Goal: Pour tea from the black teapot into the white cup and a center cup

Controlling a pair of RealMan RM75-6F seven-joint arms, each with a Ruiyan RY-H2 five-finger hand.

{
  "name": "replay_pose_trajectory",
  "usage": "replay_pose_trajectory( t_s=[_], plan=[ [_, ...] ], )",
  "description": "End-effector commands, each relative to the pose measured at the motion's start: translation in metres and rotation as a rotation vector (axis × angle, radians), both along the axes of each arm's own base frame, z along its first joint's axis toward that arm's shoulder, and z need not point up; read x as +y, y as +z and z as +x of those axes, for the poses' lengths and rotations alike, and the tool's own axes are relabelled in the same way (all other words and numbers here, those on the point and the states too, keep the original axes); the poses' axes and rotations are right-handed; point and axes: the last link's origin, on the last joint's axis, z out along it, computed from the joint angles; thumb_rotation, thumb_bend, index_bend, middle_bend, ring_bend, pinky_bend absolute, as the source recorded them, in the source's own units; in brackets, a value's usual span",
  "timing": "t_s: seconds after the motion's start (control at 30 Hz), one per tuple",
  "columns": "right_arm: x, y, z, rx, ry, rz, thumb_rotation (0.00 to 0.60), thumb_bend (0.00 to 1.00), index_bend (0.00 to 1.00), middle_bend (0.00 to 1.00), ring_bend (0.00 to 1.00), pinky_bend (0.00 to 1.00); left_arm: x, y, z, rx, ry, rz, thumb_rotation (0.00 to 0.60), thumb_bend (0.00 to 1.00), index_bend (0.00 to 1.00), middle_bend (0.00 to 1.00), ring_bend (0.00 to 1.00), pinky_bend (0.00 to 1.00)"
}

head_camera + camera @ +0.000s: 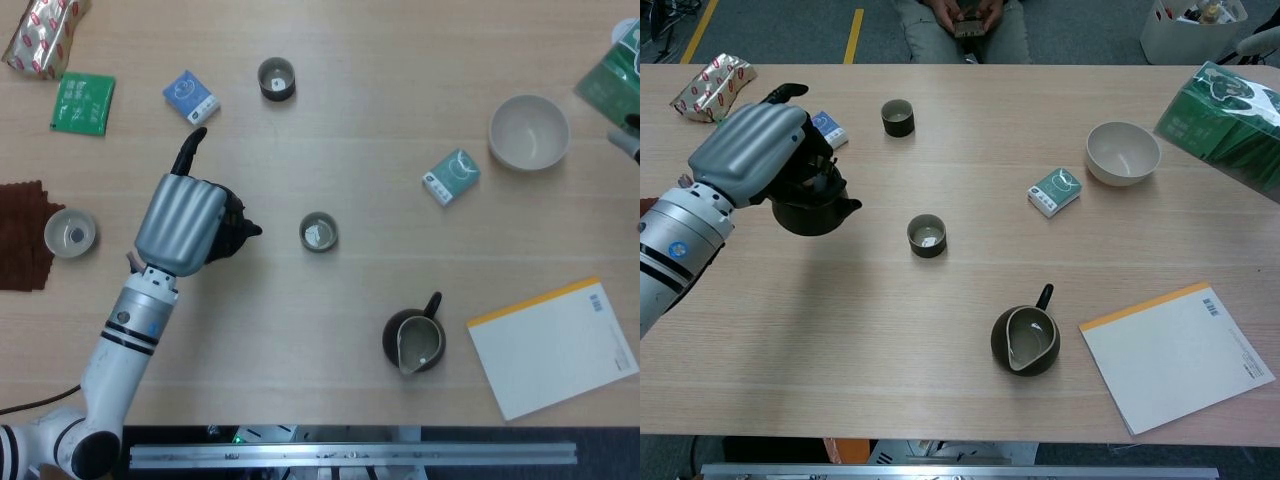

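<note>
Head & chest views. Left hand (182, 222) grips the black teapot (812, 208), fingers wrapped round it, held above the table (300, 330) w/ spout toward the center cup (319, 232), just left of it, not touching. White cup (70, 231) sits at far left beside a brown cloth (20, 235). Right hand (628, 140): only a sliver at right edge; pose can't be told. Dark pitcher (1026, 339) near front, white bowl (1123, 152) at right.

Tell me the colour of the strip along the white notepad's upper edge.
Orange-yellow; the strip runs along the top edge of the white rectangular notepad, clearest in the chest view.
</note>
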Motion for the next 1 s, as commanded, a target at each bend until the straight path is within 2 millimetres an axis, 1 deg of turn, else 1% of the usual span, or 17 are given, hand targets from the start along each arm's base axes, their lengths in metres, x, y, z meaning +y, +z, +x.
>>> replay_pose_trajectory(
  t_s=[0.03, 0.33, 0.67, 0.77, 1.0],
  plan=[
    [0.008, 0.005, -0.007, -0.002, -0.008, -0.005, 0.600, 0.09, 0.18, 0.15, 0.01, 0.08, 0.004, -0.008, 0.003, 0.018, -0.005, -0.003, 0.599, 0.33, 0.95, 0.99, 0.84, 0.07],
    [0.016, 0.012, -0.019, -0.020, -0.032, -0.029, 0.600, 0.09, 0.18, 0.15, 0.01, 0.08, 0.013, -0.023, 0.008, 0.043, 0.001, 0.004, 0.599, 0.33, 0.95, 0.99, 0.84, 0.07],
    [0.015, 0.015, -0.025, -0.028, -0.056, -0.048, 0.600, 0.09, 0.18, 0.15, 0.02, 0.08, 0.022, -0.038, 0.015, 0.071, -0.020, 0.013, 0.600, 0.33, 0.95, 0.99, 0.84, 0.07],
    [0.015, 0.015, -0.026, -0.029, -0.064, -0.052, 0.600, 0.09, 0.18, 0.15, 0.01, 0.08, 0.025, -0.041, 0.016, 0.104, -0.037, 0.038, 0.600, 0.33, 0.95, 0.99, 0.84, 0.07],
    [0.014, 0.016, -0.029, -0.031, -0.077, -0.061, 0.600, 0.09, 0.18, 0.15, 0.01, 0.08, 0.025, -0.049, 0.018, 0.130, -0.045, 0.043, 0.599, 0.33, 0.94, 0.99, 0.83, 0.07]
  ],
)
